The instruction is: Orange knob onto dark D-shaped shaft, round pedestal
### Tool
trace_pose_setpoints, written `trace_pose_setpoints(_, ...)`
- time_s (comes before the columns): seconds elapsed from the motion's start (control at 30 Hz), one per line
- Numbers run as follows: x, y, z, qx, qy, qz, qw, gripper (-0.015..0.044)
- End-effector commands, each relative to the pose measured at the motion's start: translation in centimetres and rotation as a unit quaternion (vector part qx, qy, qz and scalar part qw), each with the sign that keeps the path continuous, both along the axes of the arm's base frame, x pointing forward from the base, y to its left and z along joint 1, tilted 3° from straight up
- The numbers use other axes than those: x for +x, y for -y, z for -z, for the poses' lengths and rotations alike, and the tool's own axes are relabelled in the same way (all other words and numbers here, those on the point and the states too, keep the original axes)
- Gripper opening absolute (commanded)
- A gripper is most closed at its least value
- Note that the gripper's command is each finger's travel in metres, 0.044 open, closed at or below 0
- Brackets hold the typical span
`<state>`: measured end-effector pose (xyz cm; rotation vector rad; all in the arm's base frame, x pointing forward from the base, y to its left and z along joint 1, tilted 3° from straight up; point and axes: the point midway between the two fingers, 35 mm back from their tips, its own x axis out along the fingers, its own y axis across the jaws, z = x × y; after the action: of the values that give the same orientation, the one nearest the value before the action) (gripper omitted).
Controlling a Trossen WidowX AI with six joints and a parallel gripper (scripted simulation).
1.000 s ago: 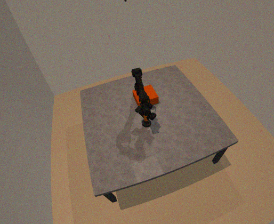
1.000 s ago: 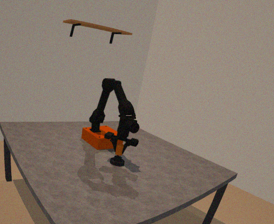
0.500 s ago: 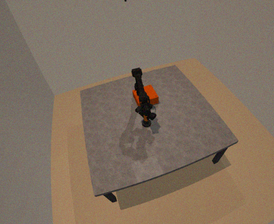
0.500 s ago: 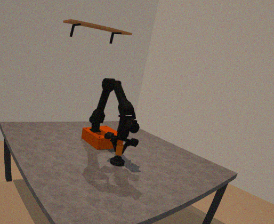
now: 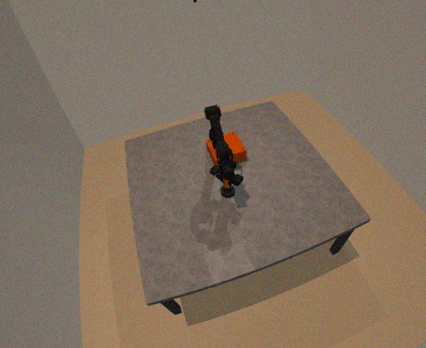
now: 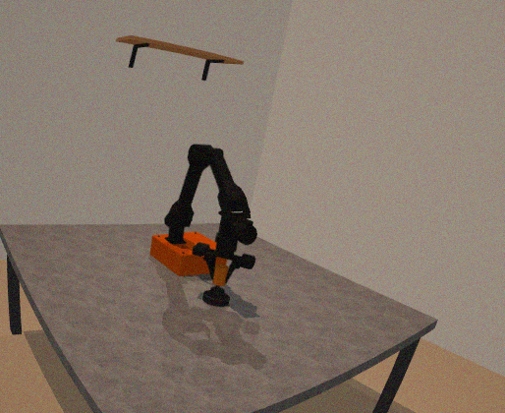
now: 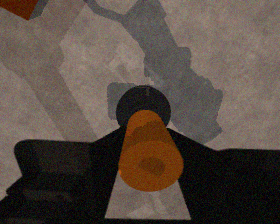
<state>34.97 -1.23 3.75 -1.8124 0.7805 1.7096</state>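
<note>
The orange knob (image 5: 226, 183) (image 6: 220, 274) (image 7: 151, 172) is a tall upright cylinder. My gripper (image 5: 227, 181) (image 6: 220, 278) (image 7: 145, 131) is shut on it, with one finger on each side. The round dark pedestal (image 5: 228, 192) (image 6: 216, 298) (image 7: 143, 97) stands on the table directly below the knob. In the exterior view, the knob's lower end is at the top of the pedestal's narrow dark middle, above its wide base. The shaft cannot be told apart from the dark pedestal, and its flat side is hidden. Whether the shaft is inside the knob's hole cannot be told.
The orange box (image 5: 236, 146) (image 6: 173, 257) (image 7: 13, 7) at the arm's base stands behind the pedestal. The grey table (image 5: 279, 199) (image 6: 321, 324) carries the arm's shadows around the pedestal. A wooden shelf (image 6: 174, 48) is high on the wall.
</note>
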Motion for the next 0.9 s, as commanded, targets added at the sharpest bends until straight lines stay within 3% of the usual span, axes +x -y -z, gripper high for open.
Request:
trace_pose_setpoints(0.0, 0.07, 0.02, -0.19, -0.003, -0.003, -0.061, 0.998, 0.0000)
trace_pose_setpoints(0.87, 0.03, 0.06, 0.33, -0.004, -0.004, -0.082, 0.997, 0.0000)
